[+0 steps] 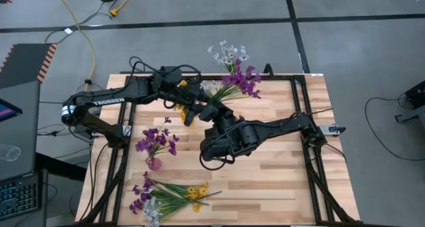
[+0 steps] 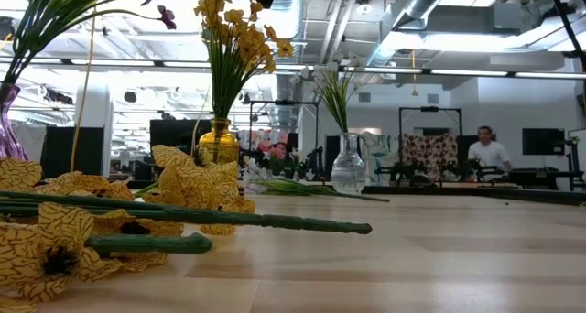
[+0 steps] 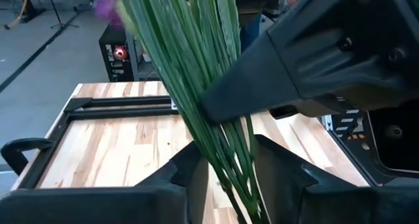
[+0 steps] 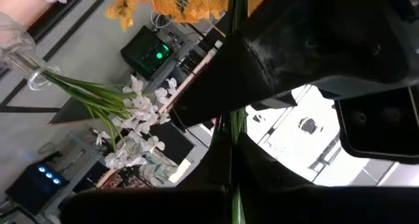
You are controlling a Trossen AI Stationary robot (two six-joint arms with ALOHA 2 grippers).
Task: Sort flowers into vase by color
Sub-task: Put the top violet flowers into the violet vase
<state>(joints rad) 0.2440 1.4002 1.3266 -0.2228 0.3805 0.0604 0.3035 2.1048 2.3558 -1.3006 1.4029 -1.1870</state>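
Both grippers meet above the table's middle on one bundle of thin green flower stems (image 3: 196, 67). My left gripper (image 1: 189, 114) (image 3: 229, 165) has the stems between its fingers. My right gripper (image 1: 214, 113) (image 4: 232, 178) is shut on a stem (image 4: 234, 129) right beside it. The held spray is purple. Yellow blossoms (image 4: 177, 4) show just past the right fingers. A yellow vase (image 2: 220, 141) holds yellow flowers upright. A clear vase (image 2: 348, 167) holds white flowers (image 1: 232, 71). A purple vase (image 1: 154, 162) holds purple ones. My left gripper has the stem bundle (image 3: 226, 155) between its two fingers, which lie across the stems. The stems run on past the fingers at both ends, clear of the table. My right gripper pinches a green stem (image 4: 233, 149) between its fingers, across it, close to the left gripper; its fingertip (image 3: 213, 109) reaches the same bundle.
A loose pile of yellow, purple and white flowers (image 1: 169, 195) lies at the table's near edge, filling the low view's foreground (image 2: 110, 212). Black frame rails (image 1: 302, 114) run along the table's sides. Bare wood (image 1: 265, 174) lies near and right. A person (image 2: 485, 153) sits far behind.
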